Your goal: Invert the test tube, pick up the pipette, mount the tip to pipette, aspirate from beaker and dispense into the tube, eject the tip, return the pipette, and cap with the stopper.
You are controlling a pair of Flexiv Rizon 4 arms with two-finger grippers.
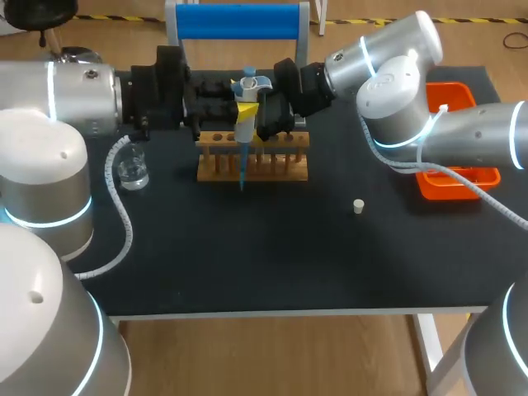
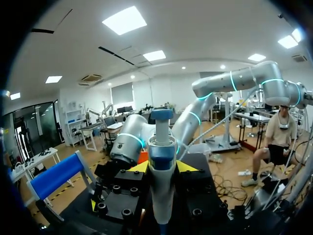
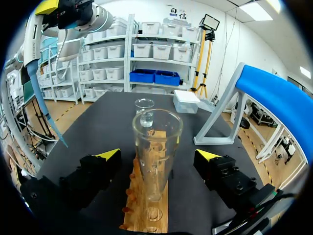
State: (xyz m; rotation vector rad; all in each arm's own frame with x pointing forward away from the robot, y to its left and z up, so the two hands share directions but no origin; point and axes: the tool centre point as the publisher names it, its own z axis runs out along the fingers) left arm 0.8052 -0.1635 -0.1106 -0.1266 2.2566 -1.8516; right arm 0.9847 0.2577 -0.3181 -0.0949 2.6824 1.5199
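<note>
My left gripper (image 2: 162, 167) is shut on the white and blue pipette (image 2: 161, 166), which stands upright between its yellow tips. In the head view the pipette (image 1: 245, 115) hangs over the wooden rack (image 1: 252, 158), its blue tip (image 1: 242, 177) pointing down in front of the rack. A clear test tube (image 3: 156, 147) stands upright in the rack (image 3: 146, 205). My right gripper (image 3: 159, 155) is open on either side of the tube, and neither finger touches it. A glass beaker (image 1: 132, 169) sits left of the rack. The small white stopper (image 1: 358, 206) lies on the table to the right.
An orange tray (image 1: 458, 140) sits at the table's right edge under my right arm. A blue-topped stand (image 1: 239, 21) rises behind the rack. A white box (image 3: 187, 100) rests beyond the beaker (image 3: 144, 110) in the right wrist view.
</note>
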